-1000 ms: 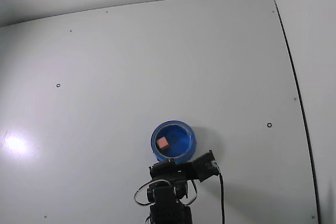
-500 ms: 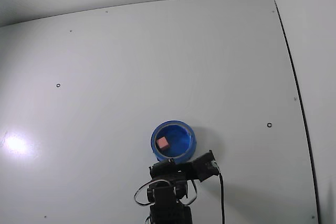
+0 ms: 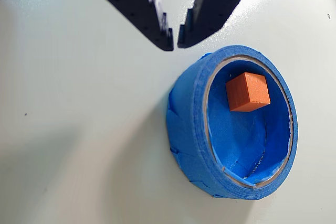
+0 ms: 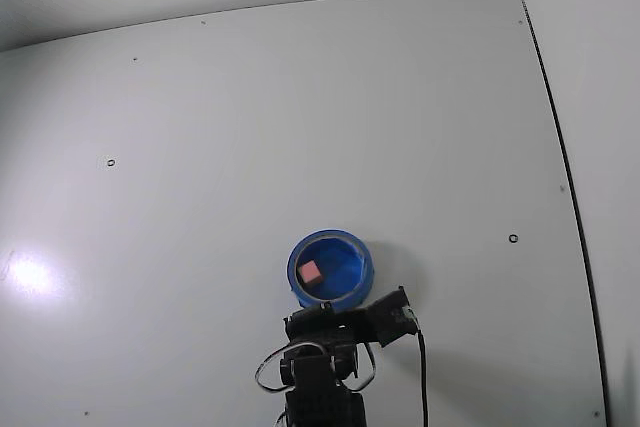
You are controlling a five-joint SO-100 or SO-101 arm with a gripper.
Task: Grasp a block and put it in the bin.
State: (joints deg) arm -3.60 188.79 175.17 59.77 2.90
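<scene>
The block [image 3: 247, 92] is a small orange-red cube lying inside the bin [image 3: 190, 129], a round blue container with a thick rim. In the fixed view the block [image 4: 311, 271] looks pink and rests on the bin's floor, within its rim [image 4: 362, 269]. My gripper [image 3: 175, 43] enters the wrist view from the top, its two dark fingers nearly touching at the tips and holding nothing. It hovers just beyond the bin's upper-left rim, apart from the block. In the fixed view the arm [image 4: 335, 332] sits right below the bin.
The bin stands on a plain white table [image 4: 300, 127] with a few small dark marks. The table's right edge [image 4: 565, 177] meets a wall. A black cable [image 4: 422, 377] runs down from the arm.
</scene>
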